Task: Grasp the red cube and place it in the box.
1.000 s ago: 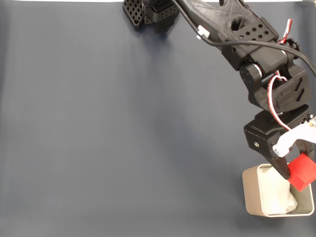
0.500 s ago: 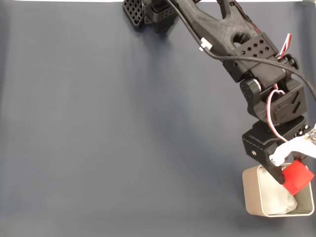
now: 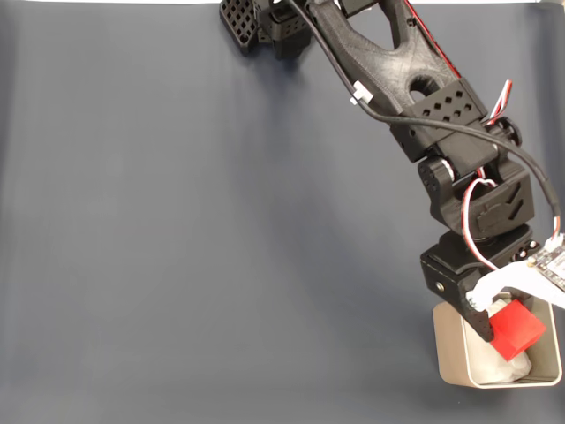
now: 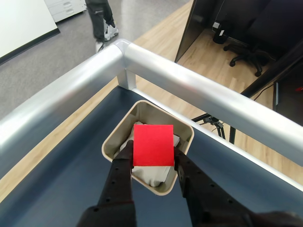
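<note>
Wrist view, lower middle of the frame: the gripper [image 4: 152, 165] is pinching the red cube [image 4: 153, 144], its two dark fingers [image 4: 120, 182] rising from the bottom edge and pressing on the cube's left and right sides. The cube's flat red face is facing the camera and is hanging over the box [image 4: 147, 145], which is sitting at mid-frame on the dark blue table [image 4: 57, 179]. White paper lining [image 4: 152, 172] is showing under and around the cube inside the beige walls. Beyond the box, a silver metal rail [image 4: 199, 92] is framing the table's corner across the upper half. Past it, wood floor, black chair bases at upper right, and a person's legs [image 4: 102, 21] at the top left.

Fixed view, lower right of the frame: the gripper [image 3: 499, 322] is holding the red cube [image 3: 516, 329] over the open box [image 3: 448, 353], the cube sitting within the box's outline. The black arm [image 3: 415, 115] is stretching from the top centre down to the box. The dark cloth table [image 3: 203, 230] is filling the left.
</note>
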Controlling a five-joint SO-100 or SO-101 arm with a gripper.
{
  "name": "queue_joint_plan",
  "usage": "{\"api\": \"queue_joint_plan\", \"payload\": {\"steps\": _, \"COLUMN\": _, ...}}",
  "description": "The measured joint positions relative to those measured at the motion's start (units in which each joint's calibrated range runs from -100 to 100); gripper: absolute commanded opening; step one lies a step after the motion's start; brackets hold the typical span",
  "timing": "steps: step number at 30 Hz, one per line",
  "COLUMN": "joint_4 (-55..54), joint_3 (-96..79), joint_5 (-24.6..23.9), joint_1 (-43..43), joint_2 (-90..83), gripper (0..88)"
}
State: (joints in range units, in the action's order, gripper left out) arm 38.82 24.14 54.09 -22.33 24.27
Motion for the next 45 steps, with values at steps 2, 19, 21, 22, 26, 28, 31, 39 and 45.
{"api": "queue_joint_plan", "payload": {"steps": 2, "joint_4": 0.0, "joint_3": 0.0, "joint_5": 0.0, "joint_1": 0.2, "joint_2": 0.0, "gripper": 0.0}}
{"api": "queue_joint_plan", "payload": {"steps": 19, "joint_4": -0.4, "joint_3": 0.0, "joint_5": -0.2, "joint_1": 1.2, "joint_2": 0.0, "gripper": 0.1}}
{"api": "queue_joint_plan", "payload": {"steps": 21, "joint_4": -0.8, "joint_3": 0.0, "joint_5": -0.2, "joint_1": 1.2, "joint_2": 0.4, "gripper": 0.1}}
{"api": "queue_joint_plan", "payload": {"steps": 22, "joint_4": -1.0, "joint_3": 0.0, "joint_5": -0.2, "joint_1": 1.2, "joint_2": 0.6, "gripper": 0.1}}
{"api": "queue_joint_plan", "payload": {"steps": 26, "joint_4": -1.0, "joint_3": 0.0, "joint_5": -0.2, "joint_1": 1.2, "joint_2": 1.1, "gripper": 0.1}}
{"api": "queue_joint_plan", "payload": {"steps": 28, "joint_4": -1.4, "joint_3": 0.0, "joint_5": -0.2, "joint_1": 1.2, "joint_2": 1.1, "gripper": 0.1}}
{"api": "queue_joint_plan", "payload": {"steps": 31, "joint_4": -1.8, "joint_3": 0.0, "joint_5": -0.2, "joint_1": 1.3, "joint_2": 1.1, "gripper": 0.1}}
{"api": "queue_joint_plan", "payload": {"steps": 39, "joint_4": -2.4, "joint_3": 0.0, "joint_5": -0.9, "joint_1": 1.2, "joint_2": 2.3, "gripper": 0.2}}
{"api": "queue_joint_plan", "payload": {"steps": 45, "joint_4": -2.8, "joint_3": 0.0, "joint_5": -0.9, "joint_1": 0.9, "joint_2": 2.3, "gripper": 0.3}}
